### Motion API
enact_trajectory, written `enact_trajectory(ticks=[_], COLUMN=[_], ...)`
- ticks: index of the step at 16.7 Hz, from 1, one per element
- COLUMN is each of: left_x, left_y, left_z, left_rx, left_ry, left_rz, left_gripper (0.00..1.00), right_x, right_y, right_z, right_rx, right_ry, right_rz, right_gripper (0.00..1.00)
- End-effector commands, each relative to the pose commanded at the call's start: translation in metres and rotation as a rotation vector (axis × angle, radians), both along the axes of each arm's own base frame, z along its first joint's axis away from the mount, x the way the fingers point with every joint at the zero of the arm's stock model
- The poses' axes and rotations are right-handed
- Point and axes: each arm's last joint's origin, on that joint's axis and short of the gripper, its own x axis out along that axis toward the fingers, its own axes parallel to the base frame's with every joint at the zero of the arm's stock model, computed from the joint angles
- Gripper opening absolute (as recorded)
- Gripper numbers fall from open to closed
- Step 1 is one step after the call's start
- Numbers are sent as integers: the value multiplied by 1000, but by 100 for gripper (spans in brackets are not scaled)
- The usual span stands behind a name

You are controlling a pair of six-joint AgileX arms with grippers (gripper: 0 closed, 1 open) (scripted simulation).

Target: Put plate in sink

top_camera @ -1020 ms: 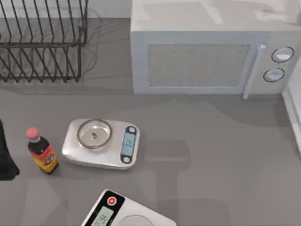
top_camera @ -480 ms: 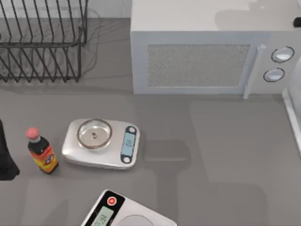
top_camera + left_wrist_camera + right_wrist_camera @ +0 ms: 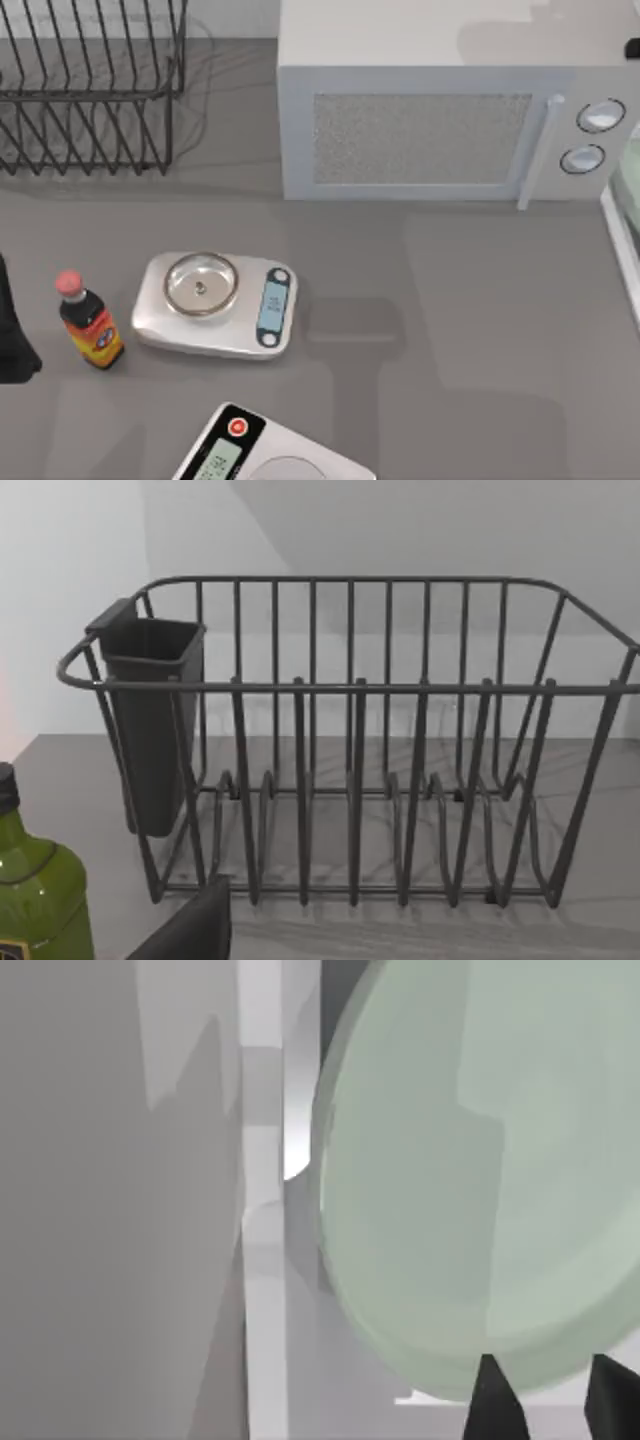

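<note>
The plate [image 3: 470, 1170] is a large pale mint-green disc, tilted, with its face toward the right wrist camera. It hangs beside the sink's straight white rim [image 3: 262, 1290]. My right gripper [image 3: 553, 1375] is just in front of the plate's lower edge, its two dark fingertips [image 3: 497, 1400] a short gap apart and open. In the top view a sliver of the plate [image 3: 631, 185] shows at the right edge, above the sink rim [image 3: 622, 255]. My left gripper [image 3: 10, 340] is parked at the left edge.
A white microwave [image 3: 430, 130] stands at the back, left of the sink. A wire dish rack [image 3: 90, 90] is at the back left. A kitchen scale [image 3: 215, 305], a sauce bottle [image 3: 90, 322] and a second scale [image 3: 265, 455] sit on the grey counter.
The mint-green plate has come into the top view at the right edge. The dark tip of my right arm at the far right appeared half a second ago and has stayed put.
</note>
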Motion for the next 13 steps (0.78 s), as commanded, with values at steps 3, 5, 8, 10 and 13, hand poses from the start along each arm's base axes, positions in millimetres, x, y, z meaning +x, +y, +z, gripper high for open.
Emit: enact_trajectory(ticks=[3,5,8,10,13], left_x=[0,0,0,0,0], left_y=[0,0,0,0,0], left_z=[0,0,0,0,0], left_rx=[0,0,0,0,0], left_ry=[0,0,0,0,0], left_rz=[0,0,0,0,0], left_gripper=[100,100,100,100,100], right_x=[0,0,0,0,0], right_y=[0,0,0,0,0], right_z=[0,0,0,0,0], right_rx=[0,0,0,0,0], right_ry=[0,0,0,0,0], right_rz=[0,0,0,0,0], right_gripper=[68,83,100,100,100])
